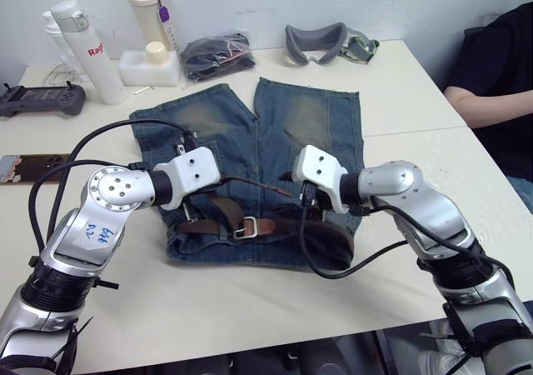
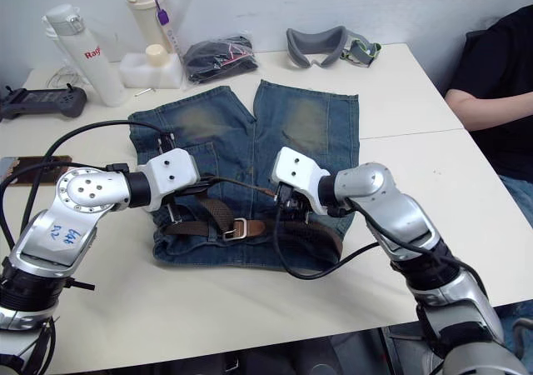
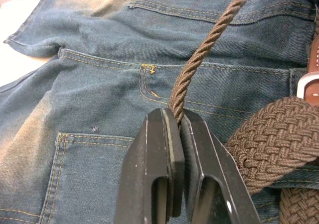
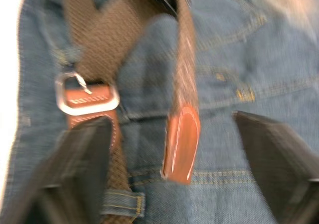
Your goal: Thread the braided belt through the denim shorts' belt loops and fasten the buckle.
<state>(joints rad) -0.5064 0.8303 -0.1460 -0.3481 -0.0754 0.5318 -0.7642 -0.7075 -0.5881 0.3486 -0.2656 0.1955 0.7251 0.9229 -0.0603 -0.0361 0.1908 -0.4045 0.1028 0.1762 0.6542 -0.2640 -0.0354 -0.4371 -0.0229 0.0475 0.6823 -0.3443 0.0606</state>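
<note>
While I work over the denim shorts [image 1: 250, 133]:
left gripper [image 3: 177, 122]: clamped on braided belt [image 3: 209, 40]
right gripper [image 4: 172, 134]: fingers apart around belt's tan tip
buckle [image 4: 85, 92]: unfastened

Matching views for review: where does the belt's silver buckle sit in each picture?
Left eye: buckle on the waistband, between the grippers.
Right eye: same spot.
Left wrist: a sliver at the edge.
Right wrist: beside the leather belt tip.
Shared landmark: the denim shorts.

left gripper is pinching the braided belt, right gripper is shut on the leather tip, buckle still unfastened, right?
Not quite: the right gripper is open, its fingers spread either side of the belt's leather tip, as the right wrist view shows. The left gripper does pinch the braided belt, and the buckle is unfastened.
</note>
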